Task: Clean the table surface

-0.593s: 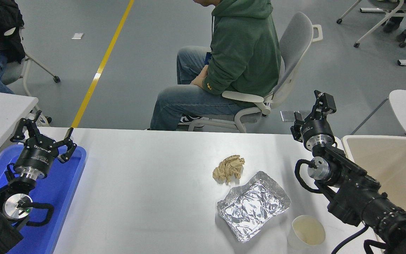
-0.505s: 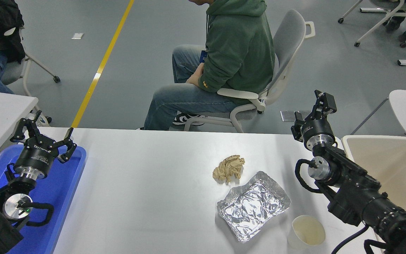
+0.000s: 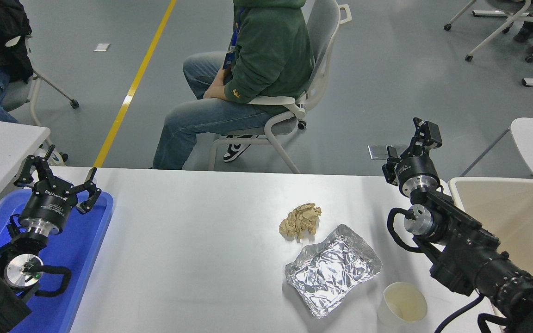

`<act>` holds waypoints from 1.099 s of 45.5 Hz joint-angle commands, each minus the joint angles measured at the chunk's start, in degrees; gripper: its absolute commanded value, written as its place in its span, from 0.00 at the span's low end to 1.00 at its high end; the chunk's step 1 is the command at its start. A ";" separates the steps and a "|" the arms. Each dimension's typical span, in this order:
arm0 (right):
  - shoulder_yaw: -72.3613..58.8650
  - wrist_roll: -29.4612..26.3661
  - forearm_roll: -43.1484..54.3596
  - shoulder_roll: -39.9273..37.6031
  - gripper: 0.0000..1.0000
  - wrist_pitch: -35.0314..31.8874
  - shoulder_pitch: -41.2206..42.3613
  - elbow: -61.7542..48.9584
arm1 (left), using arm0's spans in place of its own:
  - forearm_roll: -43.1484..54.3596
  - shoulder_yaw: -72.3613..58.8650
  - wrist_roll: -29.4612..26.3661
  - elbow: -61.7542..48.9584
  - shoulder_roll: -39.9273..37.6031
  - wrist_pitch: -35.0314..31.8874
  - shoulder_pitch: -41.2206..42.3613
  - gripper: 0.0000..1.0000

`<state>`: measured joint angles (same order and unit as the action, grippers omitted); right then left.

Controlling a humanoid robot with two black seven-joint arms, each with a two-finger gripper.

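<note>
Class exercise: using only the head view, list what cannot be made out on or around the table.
- Paper cup: its lower body is cut off by the bottom edge.
- Beige bin: the right arm covers part of it, and the right edge cuts it off.
- Right tool: seen from behind, so open or shut is unclear.
- Blue tray: the left arm hides much of it.

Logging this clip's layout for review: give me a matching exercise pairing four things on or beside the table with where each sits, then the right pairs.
Things:
1. crumpled brown paper
2. foil tray
3. paper cup
4. beige bin

Places:
A. at the table's right end, behind the right arm
B. near the front edge, right of the foil tray
C. between the brown paper and the cup
D. farthest back of the three bits of litter on the table surface

Pairs: 1-D, 2-C, 3-B, 4-A
</note>
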<state>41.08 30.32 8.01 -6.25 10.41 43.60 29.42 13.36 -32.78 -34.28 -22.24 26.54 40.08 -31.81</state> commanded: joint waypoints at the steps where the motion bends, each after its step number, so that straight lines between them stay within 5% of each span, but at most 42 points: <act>1: -0.03 0.00 0.08 -0.08 1.00 -0.04 0.26 -0.06 | 0.00 0.00 0.00 0.00 0.01 0.00 -0.01 1.00; 50: -0.73 -0.09 0.87 0.01 1.00 -0.74 0.70 -0.15 | 0.00 0.00 0.00 0.00 0.01 0.00 -0.01 1.00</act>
<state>40.85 30.32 8.26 -6.25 10.05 43.85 29.43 13.36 -32.78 -34.28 -22.24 26.55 40.08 -31.82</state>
